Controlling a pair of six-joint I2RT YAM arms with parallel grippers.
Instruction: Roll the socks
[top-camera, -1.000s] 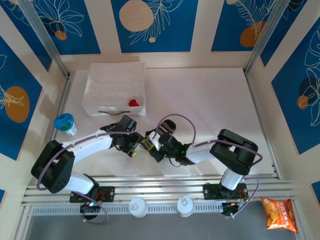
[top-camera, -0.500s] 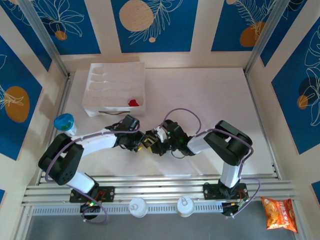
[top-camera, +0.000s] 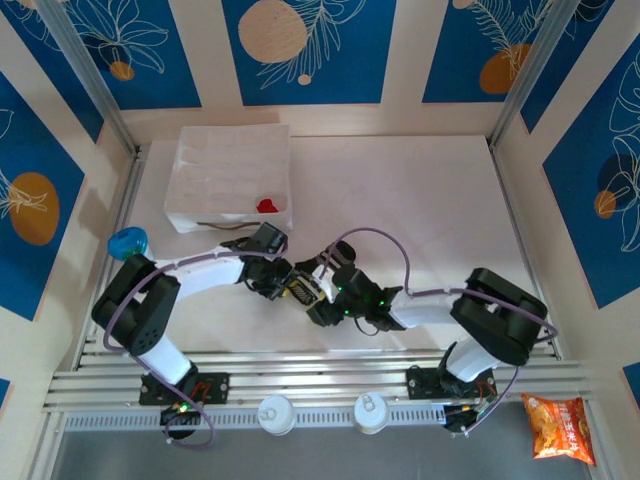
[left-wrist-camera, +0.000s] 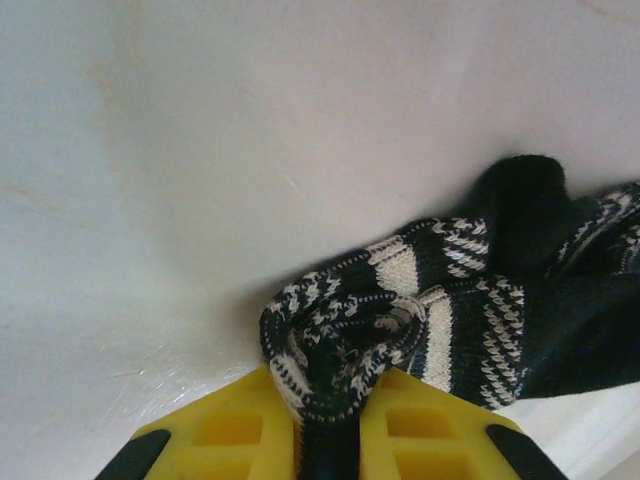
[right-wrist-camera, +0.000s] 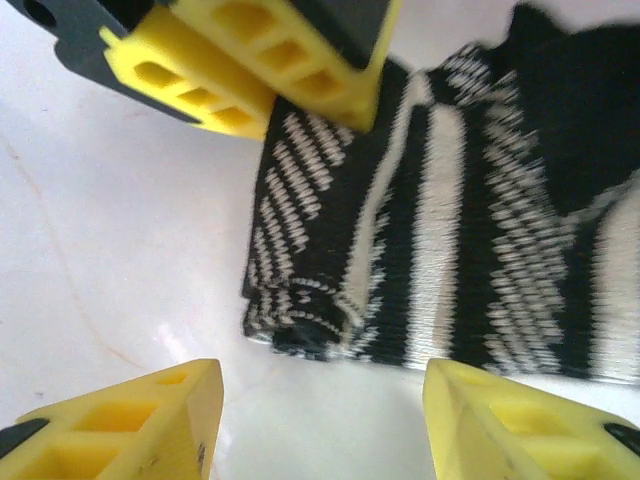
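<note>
The striped sock (left-wrist-camera: 470, 300), knitted in black and white, lies bunched on the white table. My left gripper (left-wrist-camera: 328, 392) is shut on a folded end of it, the fabric squeezed between the yellow fingers (left-wrist-camera: 230, 425). In the right wrist view the same striped sock (right-wrist-camera: 440, 210) lies flat with a rolled edge toward the camera. My right gripper (right-wrist-camera: 320, 400) stands open just short of that edge, touching nothing. The left gripper's fingers (right-wrist-camera: 270, 60) show at the top of that view. From above, both grippers meet at the table's front centre, left gripper (top-camera: 293, 290) beside right gripper (top-camera: 318, 302). A small red sock (top-camera: 266, 206) lies in the tray.
A white moulded tray (top-camera: 230, 165) stands at the back left. A blue-lidded cup (top-camera: 128, 243) sits by the left edge. Two white cups (top-camera: 275, 412) rest on the front rail, and an orange snack bag (top-camera: 558, 428) lies at the front right.
My right gripper has opened and let go of the striped sock. My left gripper has closed on the sock's end. Both arms shifted slightly right.
</note>
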